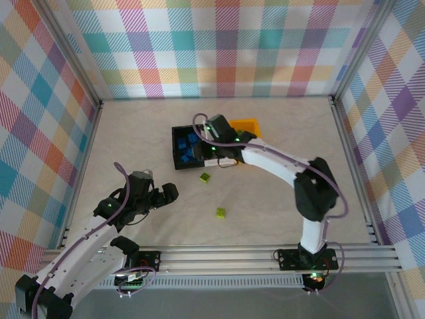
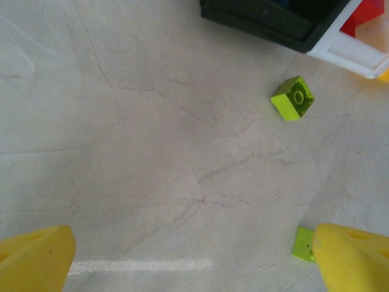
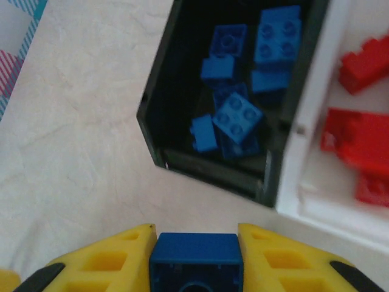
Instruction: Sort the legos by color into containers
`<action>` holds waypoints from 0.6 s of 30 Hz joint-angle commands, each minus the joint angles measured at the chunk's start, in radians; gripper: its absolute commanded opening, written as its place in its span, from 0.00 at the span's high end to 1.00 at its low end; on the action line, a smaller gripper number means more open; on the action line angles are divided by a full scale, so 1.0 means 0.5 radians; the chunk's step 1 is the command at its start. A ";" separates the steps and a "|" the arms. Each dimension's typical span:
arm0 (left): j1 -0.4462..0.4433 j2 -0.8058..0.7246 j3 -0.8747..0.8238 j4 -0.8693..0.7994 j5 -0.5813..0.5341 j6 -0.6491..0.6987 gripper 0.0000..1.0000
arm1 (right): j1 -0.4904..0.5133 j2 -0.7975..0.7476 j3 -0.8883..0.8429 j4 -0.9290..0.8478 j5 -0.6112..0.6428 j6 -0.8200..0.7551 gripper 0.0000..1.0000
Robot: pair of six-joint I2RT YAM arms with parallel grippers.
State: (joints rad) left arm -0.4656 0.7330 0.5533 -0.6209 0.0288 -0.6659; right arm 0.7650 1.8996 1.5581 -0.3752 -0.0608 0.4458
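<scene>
two green bricks [image 1: 205, 177] loose on the table [image 1: 279, 133], right gripper [image 3: 195, 238] clamped on a blue brick [image 3: 196, 258] by the black bin [image 3: 155, 121], left gripper [image 2: 194, 261] wide open, empty.

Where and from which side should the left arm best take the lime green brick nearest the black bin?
Grip the lime green brick by two opposite flat side walls, coming straight down from above. It lies alone on the table with free space around, but turned diagonally to the black bin, so the left fingers should probably rotate to meet its walls squarely.
</scene>
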 commanded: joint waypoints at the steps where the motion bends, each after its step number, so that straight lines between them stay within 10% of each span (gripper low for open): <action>1: 0.034 -0.018 -0.032 0.020 0.084 0.003 0.00 | -0.005 0.246 0.335 -0.136 0.005 -0.072 0.64; 11: 0.042 -0.011 -0.051 0.002 0.145 0.056 0.00 | -0.005 0.791 1.141 -0.410 0.058 -0.066 0.44; 18: 0.056 -0.007 -0.039 0.033 0.186 0.052 0.00 | -0.002 0.475 0.840 -0.336 0.080 -0.094 0.31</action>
State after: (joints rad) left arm -0.4545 0.7319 0.5446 -0.6212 0.0975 -0.6579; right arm 0.7654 2.2585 2.0438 -0.5323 -0.0334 0.4175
